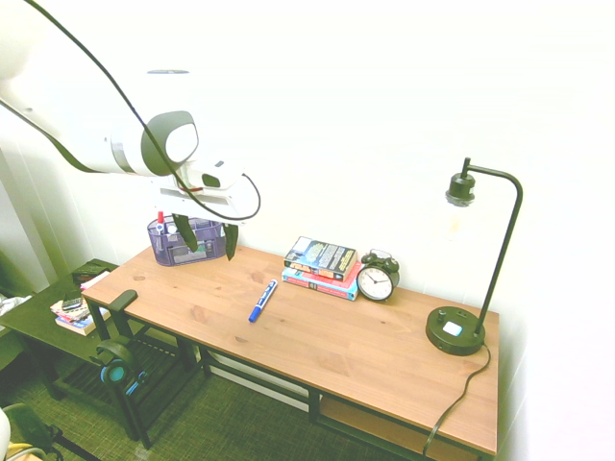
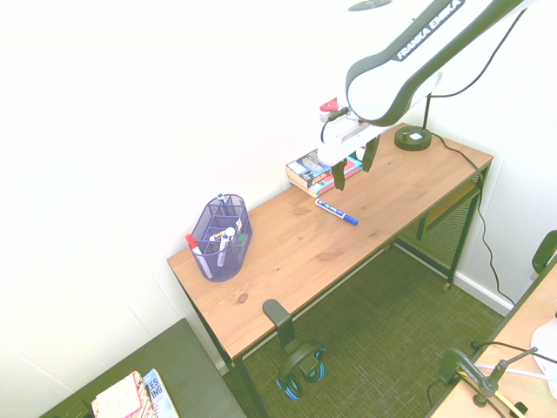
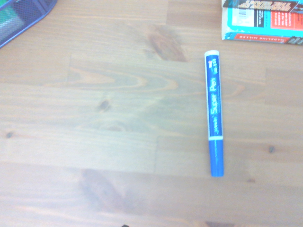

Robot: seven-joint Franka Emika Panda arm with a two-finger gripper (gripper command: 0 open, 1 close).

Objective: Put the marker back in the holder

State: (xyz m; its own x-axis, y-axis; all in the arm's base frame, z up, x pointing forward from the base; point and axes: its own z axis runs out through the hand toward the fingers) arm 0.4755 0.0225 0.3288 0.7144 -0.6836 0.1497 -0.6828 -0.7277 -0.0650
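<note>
Marker [image 3: 214,112] printed "Super Pen" lies flat on desk [image 3: 118,118] beside books [image 3: 262,21].

Home study: wooden desk [image 1: 317,336], lamp [image 1: 471,259], alarm clock [image 1: 377,279], books [image 1: 322,265].

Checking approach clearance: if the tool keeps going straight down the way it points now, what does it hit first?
Probably bare desk top. The tool points down, open, and the marker lies off-centre in the wrist view; depth is unclear.
</note>
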